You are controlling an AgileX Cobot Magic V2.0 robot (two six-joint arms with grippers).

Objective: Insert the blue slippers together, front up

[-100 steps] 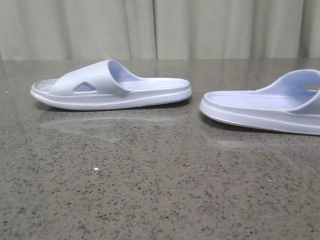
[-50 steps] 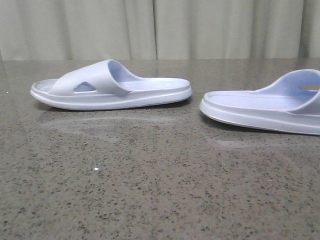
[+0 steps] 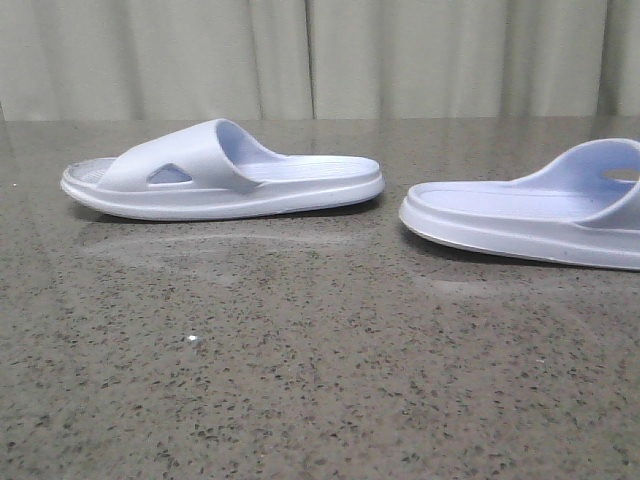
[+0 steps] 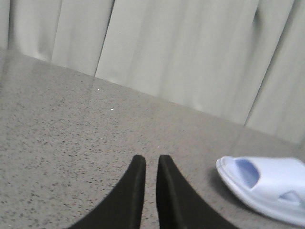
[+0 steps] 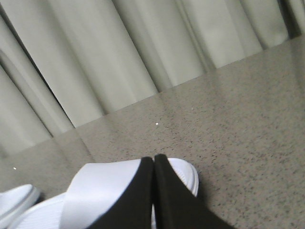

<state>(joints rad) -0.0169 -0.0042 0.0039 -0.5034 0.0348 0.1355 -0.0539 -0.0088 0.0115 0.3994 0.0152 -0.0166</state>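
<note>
Nothing has moved since the earlier front pictures: both pale lavender-blue foam slide slippers lie exactly where they lay, so the task has not begun and my arms are only waiting.

The left slipper (image 3: 222,172) rests flat on the speckled grey stone desk (image 3: 300,380), sole down, with its wide strap toward the left and its heel pointing right. The right slipper (image 3: 530,215) lies near it, also sole down, its heel toward the first one's heel, with a clear gap of bare desk between them. Its strap end runs off the right border of the front view.

My left hand (image 4: 151,164) hangs low over bare desk with its dark fingers almost pressed together, holding nothing; the left slipper's toe sits off to one side of it. My right hand (image 5: 153,164) has its fingers pressed together, poised just above the right slipper's strap, not gripping it.

I judge there is wide open desk in front of both slippers for bringing them together. Pleated pale curtains (image 3: 320,60) close off the far edge.
</note>
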